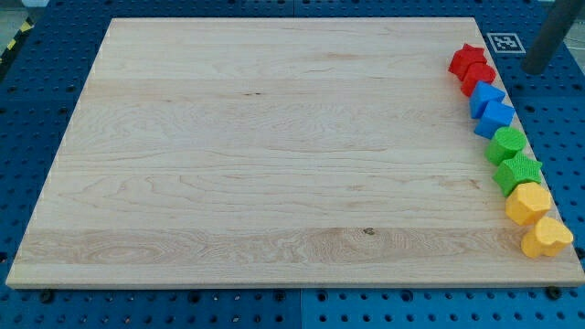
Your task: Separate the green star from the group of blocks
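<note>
Camera view shows a pale wooden tabletop point(274, 146) on a blue perforated base point(37, 91), with 8 blocks lined up along its right edge, each touching or nearly touching the next. From the upper right downward there are 2 red blocks, a red star point(468, 58) and a second red block point(478, 79) of unclear shape; 2 blue blocks, an upper blue block point(485, 96) and a lower blue block point(495, 117), both angular; 2 green blocks, a rounded green block point(505, 143) and the green star point(517, 172) just below it; and 2 yellow blocks, a yellow hexagon point(528, 202) and a yellow heart point(547, 237) at the lower right corner. The green star sits sixth in the row, wedged between the rounded green block and the yellow hexagon. My tip point(536, 69), the tool here, is a plain dark rod with nothing that opens or holds; it stands at the upper right of the frame, off the tabletop's right edge, beside 1 black-and-white marker tag point(503, 41), right of the red blocks and well apart from the green star.
</note>
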### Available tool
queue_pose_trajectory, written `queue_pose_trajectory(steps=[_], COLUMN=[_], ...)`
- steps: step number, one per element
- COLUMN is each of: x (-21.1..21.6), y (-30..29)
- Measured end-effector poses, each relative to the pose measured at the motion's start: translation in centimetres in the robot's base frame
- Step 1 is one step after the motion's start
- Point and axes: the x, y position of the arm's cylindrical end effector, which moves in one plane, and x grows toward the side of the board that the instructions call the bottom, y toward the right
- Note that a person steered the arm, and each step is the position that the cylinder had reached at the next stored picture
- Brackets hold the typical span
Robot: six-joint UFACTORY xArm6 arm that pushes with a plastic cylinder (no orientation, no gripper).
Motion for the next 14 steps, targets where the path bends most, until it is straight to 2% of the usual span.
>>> queue_pose_trajectory(steps=[2, 10, 14], x=[2.5, 4.7, 9.6], y=[-0.1, 0.0, 0.0])
